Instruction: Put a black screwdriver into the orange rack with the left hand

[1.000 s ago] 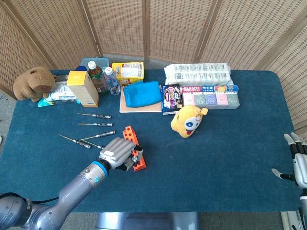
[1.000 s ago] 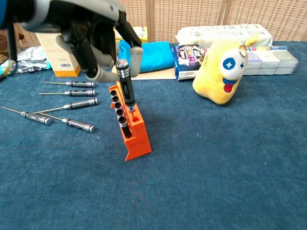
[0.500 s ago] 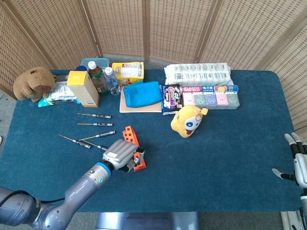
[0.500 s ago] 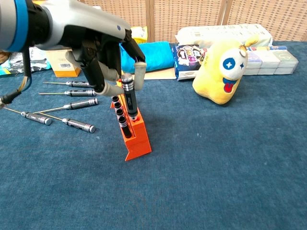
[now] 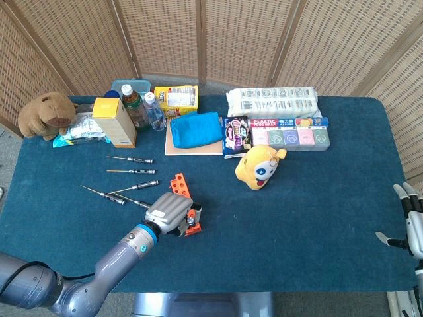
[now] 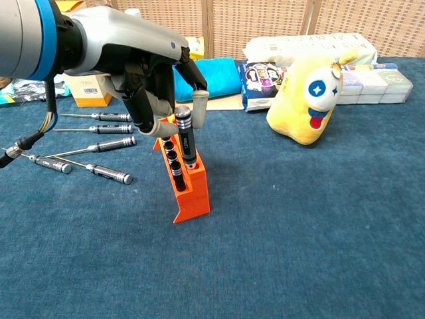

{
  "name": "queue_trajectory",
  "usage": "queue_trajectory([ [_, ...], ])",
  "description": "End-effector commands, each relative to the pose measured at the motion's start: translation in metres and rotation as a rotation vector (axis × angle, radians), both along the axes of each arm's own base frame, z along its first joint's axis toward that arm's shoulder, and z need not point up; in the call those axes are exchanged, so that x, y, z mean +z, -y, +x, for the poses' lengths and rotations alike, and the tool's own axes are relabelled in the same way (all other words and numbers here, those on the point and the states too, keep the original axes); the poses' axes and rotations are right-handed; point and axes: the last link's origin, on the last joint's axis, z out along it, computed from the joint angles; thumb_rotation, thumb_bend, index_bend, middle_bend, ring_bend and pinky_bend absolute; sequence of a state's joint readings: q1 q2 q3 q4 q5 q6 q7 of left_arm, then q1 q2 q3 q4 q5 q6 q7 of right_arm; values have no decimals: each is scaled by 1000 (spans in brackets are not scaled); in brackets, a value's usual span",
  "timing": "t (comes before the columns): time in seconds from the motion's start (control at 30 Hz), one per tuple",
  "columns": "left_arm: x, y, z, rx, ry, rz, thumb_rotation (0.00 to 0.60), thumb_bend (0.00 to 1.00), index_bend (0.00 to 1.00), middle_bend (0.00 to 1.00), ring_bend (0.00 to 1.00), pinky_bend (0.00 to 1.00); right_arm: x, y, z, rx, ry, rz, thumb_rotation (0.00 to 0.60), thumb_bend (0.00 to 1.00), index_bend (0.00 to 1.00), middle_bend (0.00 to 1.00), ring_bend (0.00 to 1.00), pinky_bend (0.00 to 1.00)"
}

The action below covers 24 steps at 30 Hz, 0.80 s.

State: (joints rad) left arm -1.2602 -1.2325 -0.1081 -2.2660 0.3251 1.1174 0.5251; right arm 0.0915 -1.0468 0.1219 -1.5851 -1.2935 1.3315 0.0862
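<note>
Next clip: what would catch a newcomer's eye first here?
Near the table's front left, the left robot hand holds a black screwdriver upright in the orange rack. To its right sits a yellow plush toy, and five more screwdrivers lie on the blue cloth to the rack's left.

The rack (image 6: 186, 186) stands near the worktop (image 5: 310, 218) centre-left, with a screwdriver (image 6: 185, 137) upright in its front slot, pinched by the left hand (image 6: 149, 83) above it. Loose screwdrivers (image 5: 132, 173) lie at the rack's 9 to 11 o'clock. A plush toy (image 5: 260, 166) sits at its 2 o'clock. Boxes and bottles (image 5: 142, 105) line the far edge at 12 o'clock. The right hand (image 5: 411, 228) hangs at the worktop's 4 o'clock edge.
</note>
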Motion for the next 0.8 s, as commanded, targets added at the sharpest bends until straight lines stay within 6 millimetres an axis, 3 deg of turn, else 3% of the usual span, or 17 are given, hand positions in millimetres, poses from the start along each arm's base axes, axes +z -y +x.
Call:
queue_trajectory([
  [0.03, 0, 0, 0, 6, 3, 2, 600, 444, 515, 1000, 1000, 1000, 0, 0, 0, 0, 0, 0, 600, 0, 0, 30, 60, 79],
  [0.47, -1, 0, 1, -8, -4, -12, 600, 435, 512, 1000, 1000, 1000, 0, 0, 0, -3, 2, 1, 600, 0, 0, 30, 61, 79],
  [0.8, 5, -1, 2, -21, -8, 0, 600, 357, 334, 1000, 1000, 1000, 0, 0, 0, -2, 2, 1, 600, 0, 0, 30, 61, 79],
])
